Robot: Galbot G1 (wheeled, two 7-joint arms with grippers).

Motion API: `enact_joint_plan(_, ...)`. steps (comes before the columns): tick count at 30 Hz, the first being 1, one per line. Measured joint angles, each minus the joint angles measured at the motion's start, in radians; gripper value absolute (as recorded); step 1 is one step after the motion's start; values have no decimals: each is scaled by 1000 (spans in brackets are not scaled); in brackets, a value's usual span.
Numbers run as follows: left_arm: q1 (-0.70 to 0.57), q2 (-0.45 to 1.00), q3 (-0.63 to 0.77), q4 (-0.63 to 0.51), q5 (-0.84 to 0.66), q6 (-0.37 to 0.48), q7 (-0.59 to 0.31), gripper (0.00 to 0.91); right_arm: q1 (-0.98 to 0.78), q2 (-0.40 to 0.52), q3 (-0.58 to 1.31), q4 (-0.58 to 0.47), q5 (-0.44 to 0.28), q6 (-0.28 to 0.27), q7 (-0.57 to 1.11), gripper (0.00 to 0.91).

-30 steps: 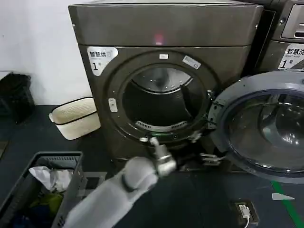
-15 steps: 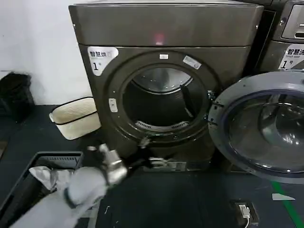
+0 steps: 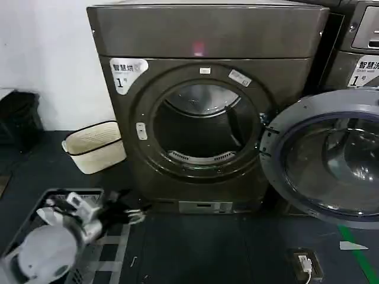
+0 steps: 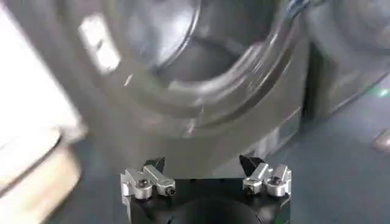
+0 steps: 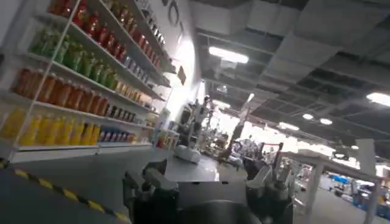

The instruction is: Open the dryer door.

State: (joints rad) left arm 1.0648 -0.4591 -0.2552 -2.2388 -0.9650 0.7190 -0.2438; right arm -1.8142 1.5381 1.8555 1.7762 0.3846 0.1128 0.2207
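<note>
Head view shows the dryer with its round opening bare. The dryer door is swung wide open to the right of the dryer, its glass facing me. My left pincer is low, left of the dryer, near the floor, its jaws apart and holding nothing. My right pincer has its jaws apart and holds nothing.

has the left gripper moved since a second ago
Yes. The left gripper has pulled back from the dryer opening's lower rim, down and to the left, now low beside the grey basket. The dryer door hangs open.
</note>
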Motion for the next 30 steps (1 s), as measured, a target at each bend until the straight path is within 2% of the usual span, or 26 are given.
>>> enact_joint_plan(7,176,107,-192,23,-351,19,-285,907,6,-15,-28,-19,-5,9,-4,907)
enact_joint_plan(13,241,168,-299,80,-643,19,-479,907,10,-33,-26,-42,-4,12,-5,907)
enact_joint_plan(24,253,207,-349,196,-1063,17,-744,907,-3,-40,-13,-76,4,33,-13,907)
enact_joint_plan(30,247,207,-364,287,-1224,17,-798,907,-3,-41,-8,-79,6,34,-15,907)
